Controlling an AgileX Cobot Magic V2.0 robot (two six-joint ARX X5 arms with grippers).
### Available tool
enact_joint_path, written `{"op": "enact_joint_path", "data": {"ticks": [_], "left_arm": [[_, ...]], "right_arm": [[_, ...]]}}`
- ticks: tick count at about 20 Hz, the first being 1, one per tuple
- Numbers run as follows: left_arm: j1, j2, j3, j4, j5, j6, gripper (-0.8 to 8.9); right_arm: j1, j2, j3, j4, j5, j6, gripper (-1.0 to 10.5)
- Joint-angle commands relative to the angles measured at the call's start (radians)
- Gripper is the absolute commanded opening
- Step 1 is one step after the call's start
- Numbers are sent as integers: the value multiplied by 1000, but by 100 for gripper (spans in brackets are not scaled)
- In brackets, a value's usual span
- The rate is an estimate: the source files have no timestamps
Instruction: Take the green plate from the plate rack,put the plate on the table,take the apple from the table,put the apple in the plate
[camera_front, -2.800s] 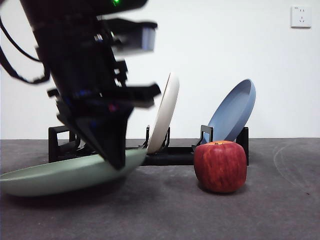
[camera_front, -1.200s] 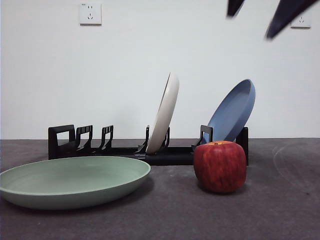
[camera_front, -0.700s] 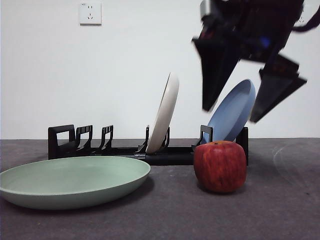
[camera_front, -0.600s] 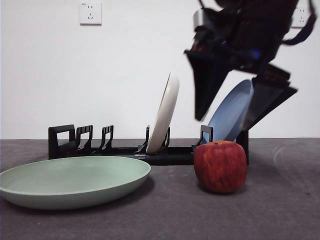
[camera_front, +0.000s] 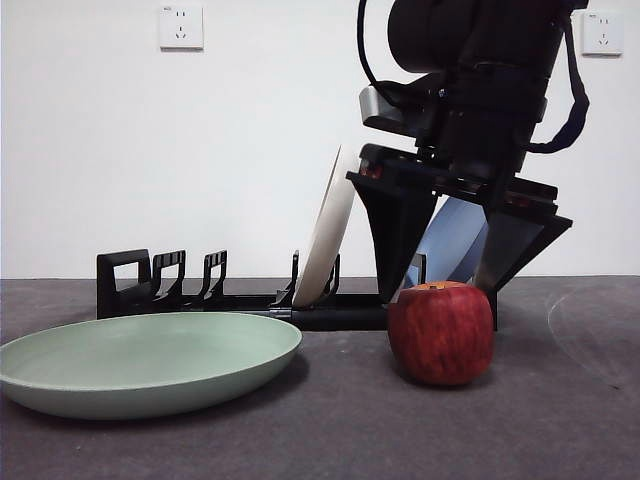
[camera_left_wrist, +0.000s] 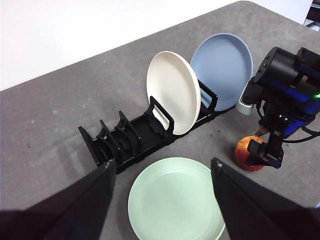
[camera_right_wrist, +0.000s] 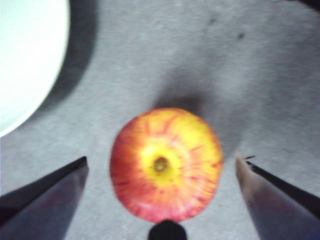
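The green plate (camera_front: 150, 365) lies flat on the table (camera_front: 330, 430) at the front left, apart from the plate rack (camera_front: 160, 290) behind it. The red apple (camera_front: 441, 335) stands on the table to the plate's right. My right gripper (camera_front: 440, 290) hangs open right over the apple, one jaw on each side of its top; in the right wrist view the apple (camera_right_wrist: 166, 162) sits centred between the jaws of that gripper (camera_right_wrist: 161, 159), untouched. My left gripper (camera_left_wrist: 161, 165) is open and empty, high above the green plate (camera_left_wrist: 175, 200) and the rack (camera_left_wrist: 130, 145).
A cream-white plate (camera_front: 330, 225) and a blue plate (camera_front: 455, 240) lean in the rack just behind the apple and the right arm. The rack's left slots hold nothing. Bare table lies in front of the apple and to its right.
The left arm let go of the green plate and rose out of the front view. The right arm came down from the upper right until its open jaws flank the apple's top.
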Motion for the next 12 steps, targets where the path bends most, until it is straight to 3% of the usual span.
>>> {"op": "enact_joint_path", "data": {"ticks": [1,6,12], "left_arm": [[3,3,-2,4,-5,1,322],[3,4,-2,3,-4,1,322],[3,4,-2,-2,-4,0,322]], "right_arm": [[2,14,-8,-10,-32,10,369],[2,14,-8,-30,-48,6,165],[2,14,-8,-40,-44,-9,140]]}}
